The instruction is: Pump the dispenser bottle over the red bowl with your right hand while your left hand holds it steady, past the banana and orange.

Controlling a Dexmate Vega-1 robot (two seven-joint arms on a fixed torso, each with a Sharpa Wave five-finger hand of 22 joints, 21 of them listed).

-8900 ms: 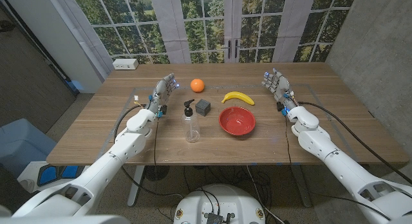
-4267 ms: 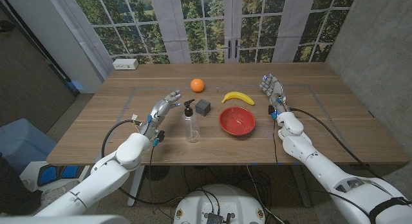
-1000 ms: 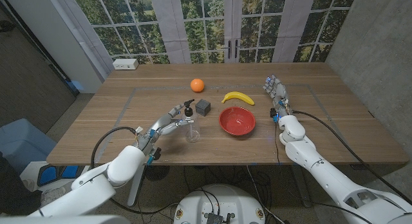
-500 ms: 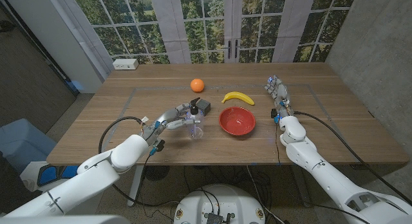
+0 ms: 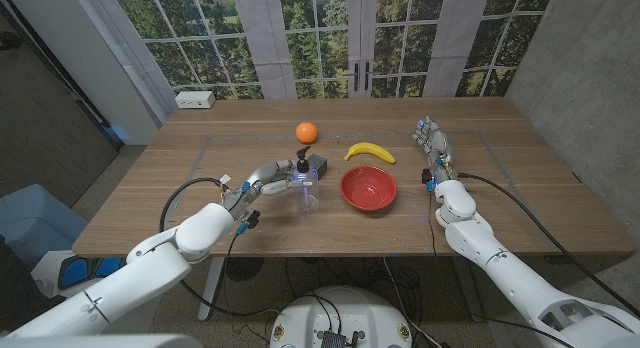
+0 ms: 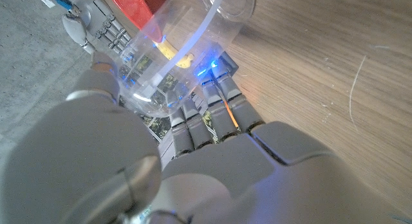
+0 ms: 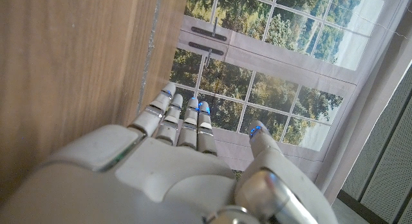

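Clear dispenser bottle (image 5: 306, 187) sits seemingly clasped within left hand (image 5: 268, 178) fingers (image 6: 212, 118); right hand (image 5: 434, 148) fingers apart.

wooden table (image 5: 520, 203), paned windows (image 5: 330, 38), grey walls (image 5: 590, 78)

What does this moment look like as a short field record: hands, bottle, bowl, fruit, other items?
left hand: grips the clear dispenser bottle
right hand: holds nothing, fingers apart, at the table's right side
bottle position: left of the red bowl, not over it
bowl contents: looks empty
banana: just behind the bowl
orange: farther back, left of the banana
grey cube: right behind the bottle
white box: far left corner of the table
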